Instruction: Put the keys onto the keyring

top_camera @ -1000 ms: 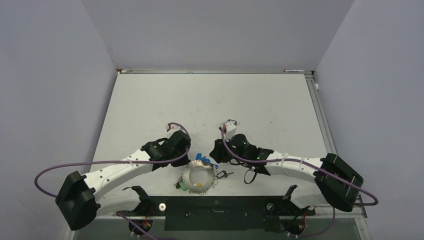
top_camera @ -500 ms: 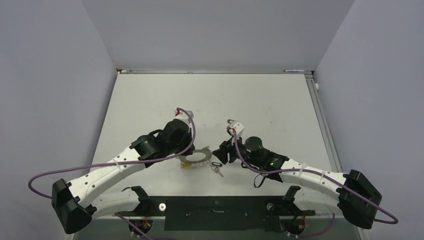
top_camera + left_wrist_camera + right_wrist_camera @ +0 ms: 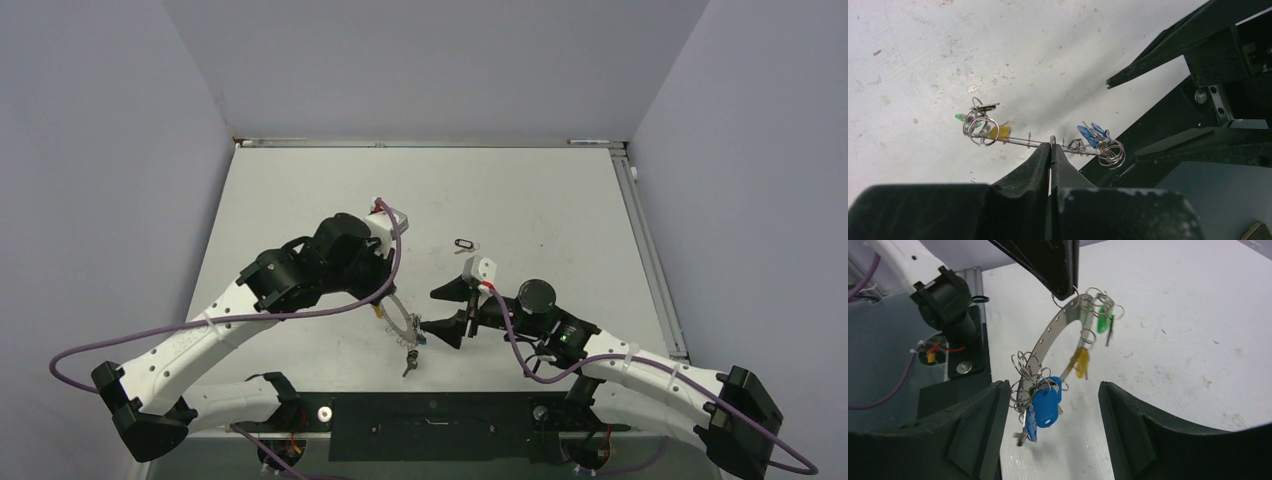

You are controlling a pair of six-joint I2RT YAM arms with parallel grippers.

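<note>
My left gripper (image 3: 392,306) is shut on the rim of the grey keyring (image 3: 398,322) and holds it on edge above the table. In the left wrist view the ring (image 3: 1018,141) shows edge-on beyond my shut fingertips (image 3: 1051,148). Blue-tagged keys (image 3: 1046,407), a yellow one (image 3: 1081,361) and a green one (image 3: 1104,319) hang from the ring (image 3: 1057,325). My right gripper (image 3: 428,310) is open just right of the ring, with the blue keys just beyond its fingertips (image 3: 982,427). A black-tagged key (image 3: 463,244) lies alone on the table further back.
A small dark key (image 3: 408,364) shows below the ring near the front edge; I cannot tell whether it hangs or lies there. The black mounting rail (image 3: 440,415) runs along the near edge. The table (image 3: 540,200) has grey walls on three sides.
My left gripper has raised the keyring off the table and tipped it on edge. My right arm has risen and its open gripper now faces the ring. The black-tagged key is uncovered.
</note>
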